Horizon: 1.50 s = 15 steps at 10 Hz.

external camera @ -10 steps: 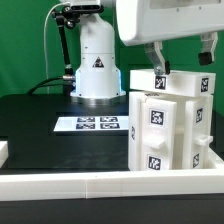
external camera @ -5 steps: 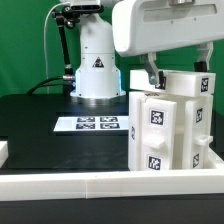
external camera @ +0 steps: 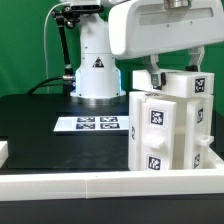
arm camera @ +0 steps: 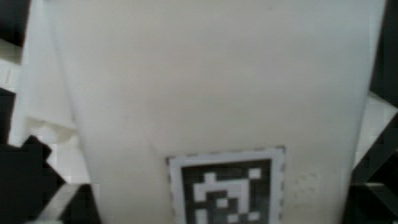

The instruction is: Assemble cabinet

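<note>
The cabinet point(external camera: 168, 128) is a large white box with black-and-white tags, standing upright at the exterior view's right against the front white rail. My gripper point(external camera: 172, 66) hangs just over its top, with one finger point(external camera: 152, 72) on either side of the upper white part. The jaws stand partly closed, gripping that part. In the wrist view the cabinet's white tagged face point(arm camera: 196, 90) fills the picture between the gripper's point(arm camera: 217, 200) fingers, which show only as dark edges. The fingers touch it.
The marker board point(external camera: 92, 124) lies flat on the black table, left of the cabinet. The robot's white base point(external camera: 97, 65) stands behind it. A white rail point(external camera: 90, 186) runs along the front edge. A small white piece point(external camera: 3, 152) shows at the far left.
My hand has moved toward the exterior view's left and a little lower over the cabinet's top. The cabinet's upper part has turned slightly.
</note>
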Motion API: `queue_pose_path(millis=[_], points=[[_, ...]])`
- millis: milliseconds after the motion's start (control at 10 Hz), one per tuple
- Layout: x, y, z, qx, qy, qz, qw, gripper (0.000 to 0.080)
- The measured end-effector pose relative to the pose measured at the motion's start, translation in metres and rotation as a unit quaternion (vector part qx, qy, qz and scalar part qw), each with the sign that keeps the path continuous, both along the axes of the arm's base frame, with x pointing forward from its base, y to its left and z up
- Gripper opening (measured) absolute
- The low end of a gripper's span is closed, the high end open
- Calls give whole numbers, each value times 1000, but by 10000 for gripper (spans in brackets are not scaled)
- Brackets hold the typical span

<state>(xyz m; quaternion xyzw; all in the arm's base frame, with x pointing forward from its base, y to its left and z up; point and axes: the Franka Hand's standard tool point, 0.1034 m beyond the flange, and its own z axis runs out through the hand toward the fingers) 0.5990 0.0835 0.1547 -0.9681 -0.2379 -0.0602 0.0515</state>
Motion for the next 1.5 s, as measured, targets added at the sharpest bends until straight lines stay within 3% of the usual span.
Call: queue_pose_path(millis=[400, 600, 1000, 1400, 1500], points=[[0, 0, 0, 13, 18, -137, 990, 564], [-1, 2, -1, 25, 30, -255, 966, 564], [4, -2, 2, 56, 40, -501, 862, 566], [7, -9, 1, 88, 57, -687, 719, 566], [7, -10, 1, 91, 60, -705, 701, 566]])
